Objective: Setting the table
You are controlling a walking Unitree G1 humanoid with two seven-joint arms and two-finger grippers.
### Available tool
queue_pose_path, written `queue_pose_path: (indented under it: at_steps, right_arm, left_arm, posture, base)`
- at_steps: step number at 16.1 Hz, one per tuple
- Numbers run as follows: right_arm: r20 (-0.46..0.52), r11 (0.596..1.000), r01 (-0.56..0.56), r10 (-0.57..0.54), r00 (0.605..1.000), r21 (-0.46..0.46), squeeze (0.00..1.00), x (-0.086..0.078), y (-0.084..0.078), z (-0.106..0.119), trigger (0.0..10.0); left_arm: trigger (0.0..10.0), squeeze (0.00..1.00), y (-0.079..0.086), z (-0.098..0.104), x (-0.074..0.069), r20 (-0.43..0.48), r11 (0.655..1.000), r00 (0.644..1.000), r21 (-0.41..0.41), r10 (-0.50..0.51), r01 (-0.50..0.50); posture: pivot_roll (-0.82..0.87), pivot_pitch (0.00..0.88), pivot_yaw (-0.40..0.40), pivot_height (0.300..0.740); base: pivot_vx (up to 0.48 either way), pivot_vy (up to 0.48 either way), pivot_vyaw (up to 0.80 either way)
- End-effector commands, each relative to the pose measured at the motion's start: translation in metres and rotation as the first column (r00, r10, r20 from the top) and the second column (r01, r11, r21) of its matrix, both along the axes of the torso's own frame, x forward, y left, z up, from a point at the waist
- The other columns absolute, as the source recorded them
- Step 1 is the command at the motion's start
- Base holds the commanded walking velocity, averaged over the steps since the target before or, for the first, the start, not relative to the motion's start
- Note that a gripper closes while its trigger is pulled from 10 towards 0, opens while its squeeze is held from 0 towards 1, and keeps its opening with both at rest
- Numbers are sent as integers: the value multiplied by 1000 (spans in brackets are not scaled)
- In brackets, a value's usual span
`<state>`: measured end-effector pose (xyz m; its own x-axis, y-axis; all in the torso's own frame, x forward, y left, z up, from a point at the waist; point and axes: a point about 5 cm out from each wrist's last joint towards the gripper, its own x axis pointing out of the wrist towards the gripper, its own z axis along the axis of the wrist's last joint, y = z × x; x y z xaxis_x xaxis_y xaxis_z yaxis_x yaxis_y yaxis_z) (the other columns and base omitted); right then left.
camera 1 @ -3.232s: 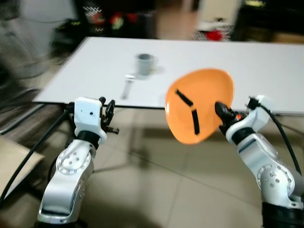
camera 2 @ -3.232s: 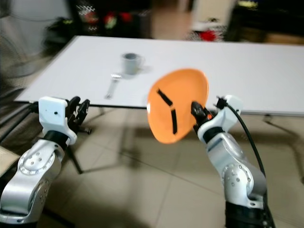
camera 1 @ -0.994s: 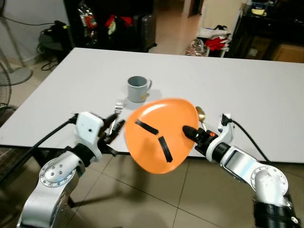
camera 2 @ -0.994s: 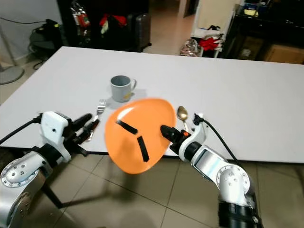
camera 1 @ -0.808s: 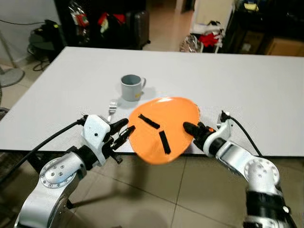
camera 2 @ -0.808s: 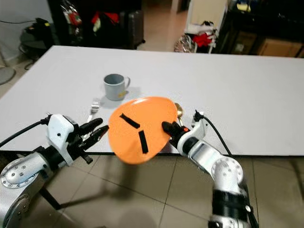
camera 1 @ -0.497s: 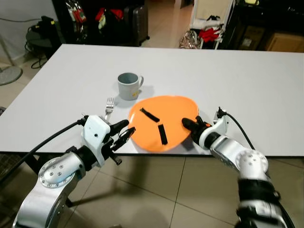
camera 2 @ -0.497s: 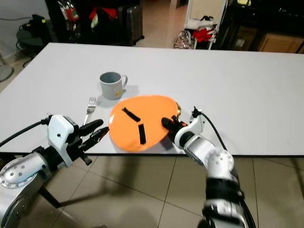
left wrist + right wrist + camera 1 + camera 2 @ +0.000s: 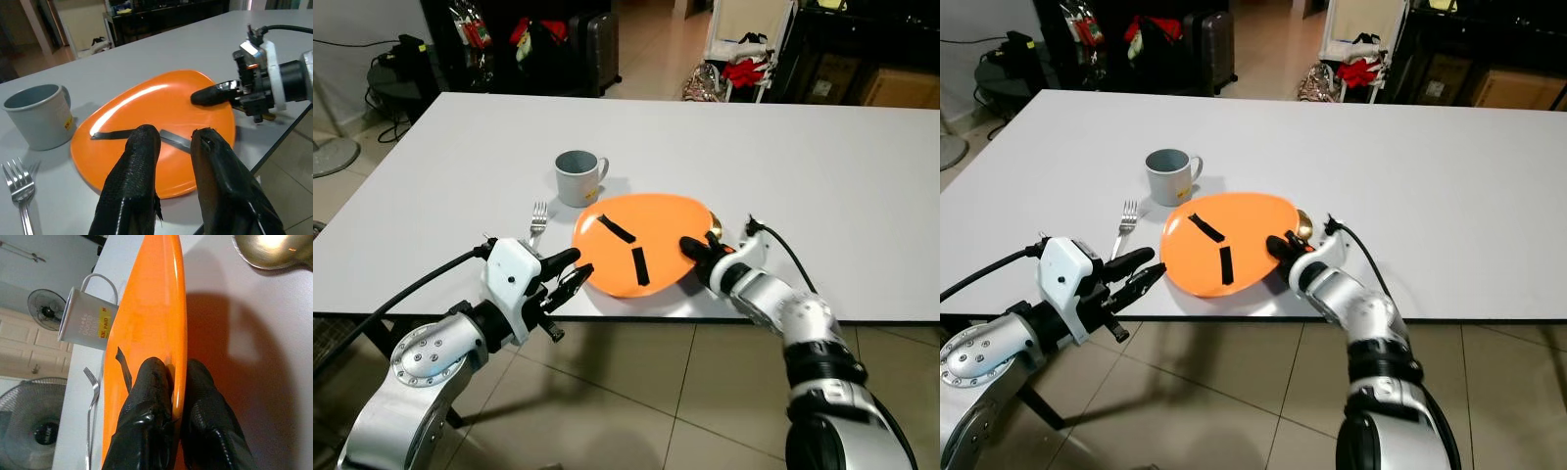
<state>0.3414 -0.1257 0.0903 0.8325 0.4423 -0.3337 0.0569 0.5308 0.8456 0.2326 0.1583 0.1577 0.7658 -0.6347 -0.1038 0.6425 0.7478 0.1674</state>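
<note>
While the right claw (image 9: 693, 251) pinches its rim, the orange plate (image 9: 636, 257) hovers just above the table (image 9: 822, 166).

The orange plate (image 9: 641, 252) hides most of the gold spoon (image 9: 715, 226); only its bowl shows.

White worktop (image 9: 1449, 186) carries three items, all near its front edge toward the left. Orange plate (image 9: 1224, 243), marked with two black strips, lies low over the worktop just behind the front edge. Right gripper (image 9: 1283, 245) grips the plate's right rim, jaws closed on it. Gold spoon (image 9: 1303, 224) shows just behind that gripper, close to the plate's right edge. Grey mug (image 9: 1169, 175) stands upright behind the plate, handle to the right. Fork (image 9: 1123, 221) lies left of the plate, tines pointing away from the front edge. Left gripper (image 9: 1143, 268) hovers off the front edge, left of the plate, jaws slightly parted and holding nothing.
</note>
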Motion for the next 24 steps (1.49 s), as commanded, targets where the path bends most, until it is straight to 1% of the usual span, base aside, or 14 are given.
queue_pose_path:
  at_steps: [1,5,6,10,11,14,15,16,17,18,19,23,24]
  right_arm:
    - [-17,999,-11,10,1000,-53,0,0,3,-6,10000]
    - [-8,999,-7,7,1000,-42,0,6,14,-7,10000]
    - [-6,998,-25,25,1000,-50,0,7,20,-8,10000]
    - [-21,996,-68,67,998,-58,0,6,30,-14,10000]
    - [-24,995,-66,65,998,-78,0,6,32,-16,10000]
    - [-34,997,-31,28,999,-77,0,8,28,-17,10000]
    - [-41,997,-13,10,999,-74,0,8,25,-18,10000]
    - [-49,997,-4,0,999,-78,314,8,21,-20,10000]
    - [-54,997,-4,-1,999,-82,722,7,20,-22,10000]
    - [-57,997,-3,-2,998,-83,973,7,19,-23,10000]
    - [-60,996,-2,-3,998,-86,1000,6,19,-24,10000]
    - [-61,996,4,-10,998,-92,1000,7,14,-25,10000]
    - [-61,994,0,-6,998,-109,1000,6,13,-25,10000]
  left_arm:
    - [10000,0,0,3,2,9,1000,1000,2,-8,8]
    - [10000,0,0,4,3,13,1000,1000,5,-12,11]
    - [10000,0,0,4,3,15,1000,1000,6,-14,13]
    - [10000,0,0,5,4,20,1000,1000,8,-15,15]
    - [10000,0,-1,5,3,21,1000,1000,8,-19,19]
    - [10000,0,-3,5,3,19,1000,999,3,-26,26]
    - [10000,0,-5,4,2,9,999,999,0,-34,34]
    - [10000,0,-6,2,1,0,999,999,-2,-39,39]
    - [10000,0,-7,2,1,-1,999,999,-2,-39,39]
    - [10000,0,-7,1,1,-1,999,999,-5,-38,38]
    - [10000,0,-7,1,1,-4,999,999,-5,-36,36]
    - [10000,0,-5,-2,1,-13,1000,1000,0,-19,19]
    - [10000,0,-5,-2,1,-15,1000,1000,2,-18,18]
  posture:
    - [1,6,6,740]
    - [4,2,9,740]
    - [7,0,7,740]
    - [13,0,4,740]
    - [13,0,4,740]
    - [13,0,0,740]
    - [9,0,0,740]
    - [7,0,1,740]
    - [5,0,1,740]
    - [4,0,1,740]
    - [3,0,1,740]
    - [-2,0,1,740]
    - [-2,0,1,740]
  base:
    - [0,0,0]
    - [0,0,0]
    - [0,0,0]
    - [0,0,0]
    - [0,0,0]
    - [0,0,0]
    - [0,0,0]
    - [0,0,0]
    - [0,0,0]
    - [0,0,0]
    - [0,0,0]
    - [0,0,0]
    - [0,0,0]
